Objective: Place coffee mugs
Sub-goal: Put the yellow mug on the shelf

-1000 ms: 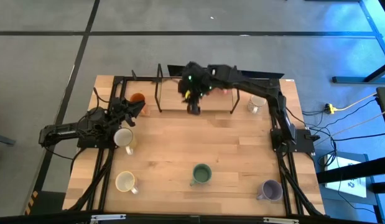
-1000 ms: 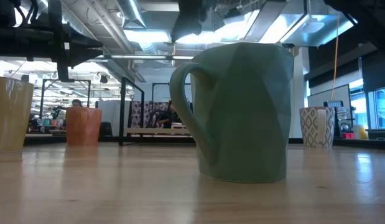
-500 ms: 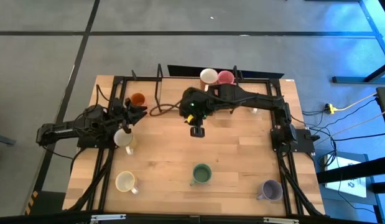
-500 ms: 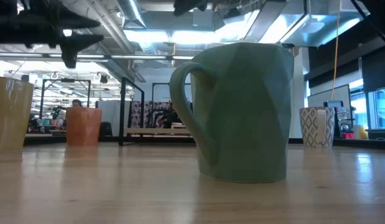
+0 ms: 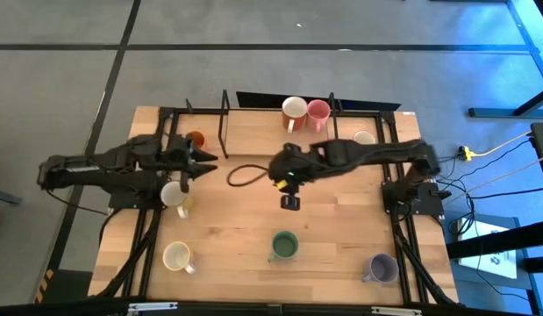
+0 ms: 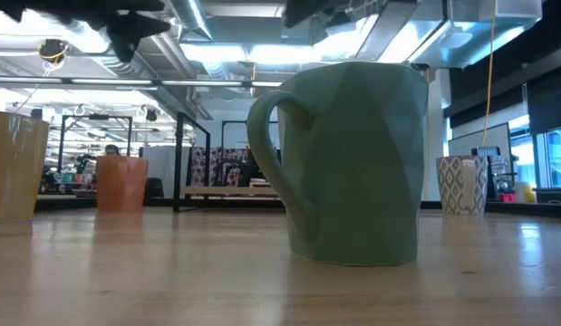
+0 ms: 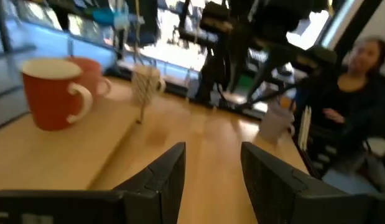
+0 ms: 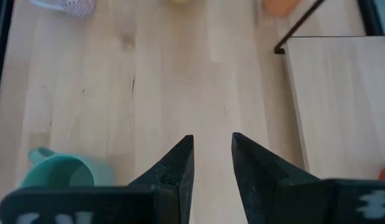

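In the high view my right gripper (image 5: pixel 290 204) hangs open over mid-table, just far of the green mug (image 5: pixel 284 246); its wrist view shows the open fingers (image 8: pixel 212 155) above bare wood and the green mug (image 8: pixel 61 171). My left gripper (image 5: pixel 205 162) is open and raised between the orange mug (image 5: pixel 194 139) and a cream mug (image 5: pixel 173 193); its fingers (image 7: pixel 212 168) point across the table. A red mug (image 5: pixel 294 109) and a pink mug (image 5: pixel 317 110) stand on the raised wooden shelf (image 5: pixel 253 132). A second cream mug (image 5: pixel 176 255), the lavender mug (image 5: pixel 381 267) and a patterned mug (image 5: pixel 363 138) stand on the table.
The shelf's black frame posts (image 5: pixel 224 123) stand along the far middle of the table. A dark cable loop (image 5: pixel 240 174) hangs by the right arm. The low view is filled by the green mug (image 6: pixel 353 163). A person (image 7: pixel 360 74) sits beyond the table's right side.
My right gripper has drawn back from the shelf toward the near edge, uncovering the red and pink mugs there, and now hangs over mid-table. My left gripper has risen and moved a little toward the table's right.
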Controlling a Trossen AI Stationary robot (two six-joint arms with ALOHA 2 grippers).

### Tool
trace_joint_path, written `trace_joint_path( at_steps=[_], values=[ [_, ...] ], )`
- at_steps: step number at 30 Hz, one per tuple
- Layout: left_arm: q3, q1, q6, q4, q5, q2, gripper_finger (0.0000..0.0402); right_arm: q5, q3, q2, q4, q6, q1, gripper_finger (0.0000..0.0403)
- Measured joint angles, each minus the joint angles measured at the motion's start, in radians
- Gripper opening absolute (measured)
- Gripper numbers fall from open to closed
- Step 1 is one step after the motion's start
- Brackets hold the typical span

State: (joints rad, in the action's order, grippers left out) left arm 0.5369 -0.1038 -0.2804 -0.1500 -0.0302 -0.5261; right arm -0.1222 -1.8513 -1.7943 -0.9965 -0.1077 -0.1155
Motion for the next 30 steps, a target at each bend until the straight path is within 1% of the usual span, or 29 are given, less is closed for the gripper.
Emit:
trace_joint_path(
  at_steps=[5,7,9,13,15,18,20,21,24,28,30],
  values=[
    [0.088,0.069,0.002,-0.003,0.019,-0.165,0.0149,-0.043,0.304,0.191,0.188,-0.095,-0.033,0.0097],
    [0.134,0.094,0.002,-0.049,0.024,-0.219,0.0149,-0.057,0.409,0.263,0.24,-0.134,-0.049,0.0097],
    [0.201,0.117,0.002,-0.137,0.047,-0.281,0.0149,-0.07,0.502,0.328,0.276,-0.179,-0.068,0.0097],
    [0.375,0.15,0.002,-0.438,0.099,-0.395,0.0149,-0.081,0.651,0.437,0.326,-0.249,-0.115,0.0097],
    [0.465,0.157,-0.008,-0.636,0.099,-0.436,0.0149,-0.088,0.702,0.472,0.344,-0.267,-0.143,0.0097],
    [0.583,0.159,-0.077,-0.908,0.095,-0.483,0.0149,-0.089,0.749,0.502,0.349,-0.277,-0.18,0.0097],
    [0.632,0.159,-0.133,-1.051,0.095,-0.489,0.0149,-0.095,0.766,0.505,0.346,-0.278,-0.2,0.0097],
    [0.65,0.159,-0.16,-1.091,0.097,-0.488,0.0149,-0.095,0.771,0.504,0.342,-0.277,-0.209,0.0097],
    [0.665,0.159,-0.228,-1.22,0.11,-0.478,0.0152,-0.095,0.782,0.504,0.348,-0.272,-0.232,0.0097],
    [0.643,0.154,-0.275,-1.391,0.136,-0.454,0.0165,-0.097,0.789,0.504,0.343,-0.27,-0.246,0.0097],
    [0.621,0.142,-0.283,-1.42,0.166,-0.443,0.0174,-0.106,0.789,0.504,0.344,-0.271,-0.245,0.0097]
  ],
)
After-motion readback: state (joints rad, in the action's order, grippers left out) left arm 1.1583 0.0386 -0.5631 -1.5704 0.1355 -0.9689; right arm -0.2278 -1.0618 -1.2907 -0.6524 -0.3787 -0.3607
